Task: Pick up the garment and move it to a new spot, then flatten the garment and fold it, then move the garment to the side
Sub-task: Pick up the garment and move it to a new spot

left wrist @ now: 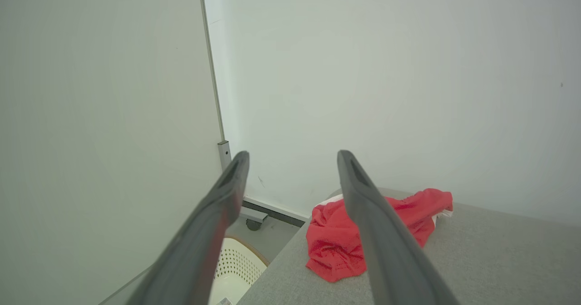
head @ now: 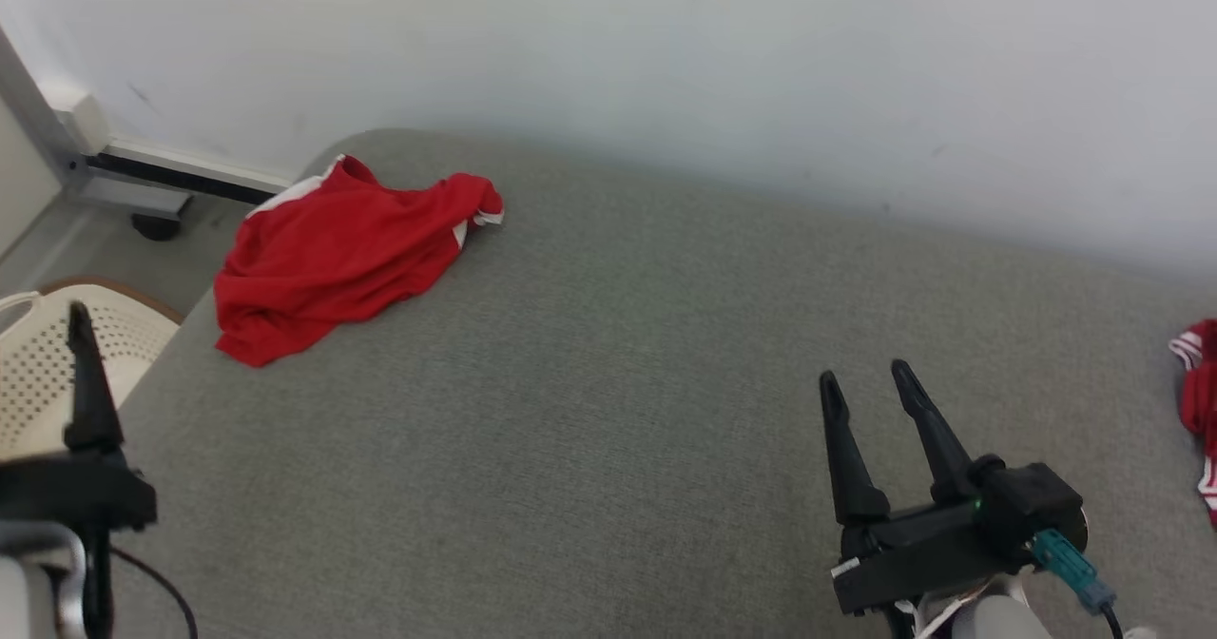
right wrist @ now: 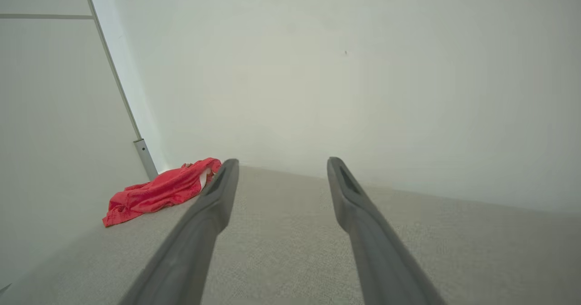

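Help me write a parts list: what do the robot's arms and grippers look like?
The left gripper and right gripper each have two long, dark, tapering fingers with a slot near the tip, on black blocks. The right carries a green light and a teal plug; a thin black cable runs by the left. The forearms are pale.

Head view: second red cloth (head: 1200, 411) cut by the right edge, white basket (head: 38, 373) by the left. Left wrist view: a finger (left wrist: 386, 241) of my left gripper (left wrist: 292, 156) hides the middle of the garment (left wrist: 333, 250).
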